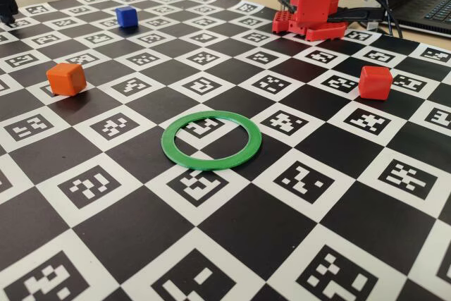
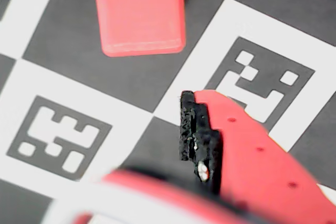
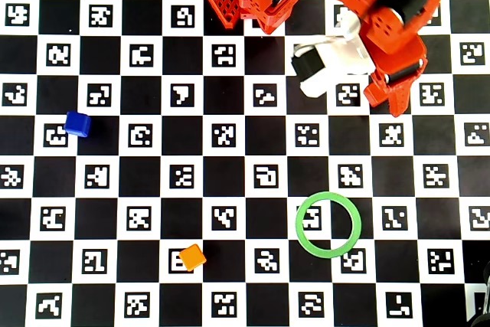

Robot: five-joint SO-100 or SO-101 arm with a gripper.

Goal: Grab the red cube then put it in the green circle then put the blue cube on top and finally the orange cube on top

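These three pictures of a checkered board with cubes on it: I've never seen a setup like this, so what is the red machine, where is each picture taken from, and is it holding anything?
The red machine is a small robot arm standing at the far edge of a black-and-white marker board.

The fixed view looks across the board from low at the front. The overhead view looks straight down. The wrist view comes from a camera riding on the arm, so it shows part of the gripper close up.

On the board lie a green circle, which is a flat hollow ring with nothing inside it, an orange cube, a blue cube and a red cube. In the overhead view the arm hides the red cube.

Nothing is held. In the wrist view the red cube sits just ahead of the gripper, apart from it. Only one finger shows clearly, so I cannot tell whether the gripper is open.
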